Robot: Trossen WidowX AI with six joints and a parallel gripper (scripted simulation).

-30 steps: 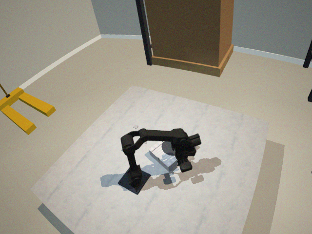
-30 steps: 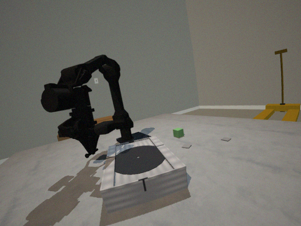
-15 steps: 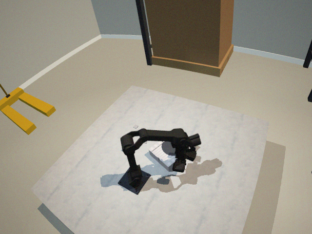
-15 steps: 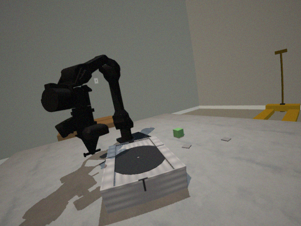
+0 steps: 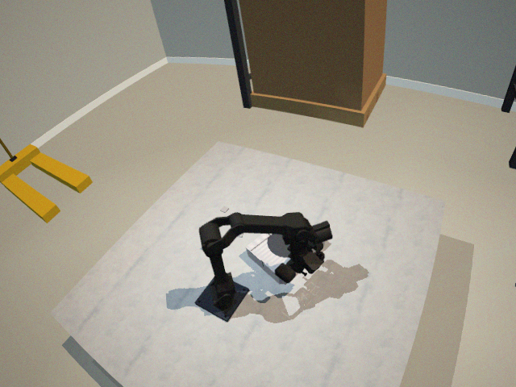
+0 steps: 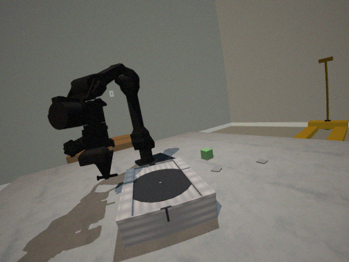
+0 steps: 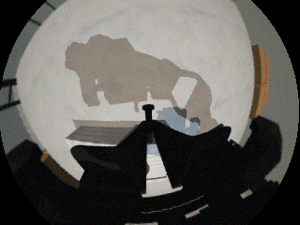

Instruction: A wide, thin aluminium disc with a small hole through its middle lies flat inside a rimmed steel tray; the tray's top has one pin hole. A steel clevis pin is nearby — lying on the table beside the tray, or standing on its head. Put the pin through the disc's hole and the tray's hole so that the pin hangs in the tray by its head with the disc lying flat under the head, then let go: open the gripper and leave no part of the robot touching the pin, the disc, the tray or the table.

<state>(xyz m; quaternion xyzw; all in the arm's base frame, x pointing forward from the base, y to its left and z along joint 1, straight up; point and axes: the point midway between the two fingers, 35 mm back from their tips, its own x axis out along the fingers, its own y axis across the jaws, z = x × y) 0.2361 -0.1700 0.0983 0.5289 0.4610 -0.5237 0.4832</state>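
My gripper is shut on the dark clevis pin. The pin lies nearly level across the fingertips in the exterior view, its head on the left, away from the tray, and its shank end toward the tray. The pin is in the air beside the tray. The steel tray stands on the table. The dark grey disc lies flat inside its rim, with a small light spot at its middle hole. The arm hides part of the disc and tray in the top view.
A green cube and two small flat tiles lie on the table to the right of the tray in the exterior view. The arm's base is close to the tray. The tray's front wall bears a dark T mark.
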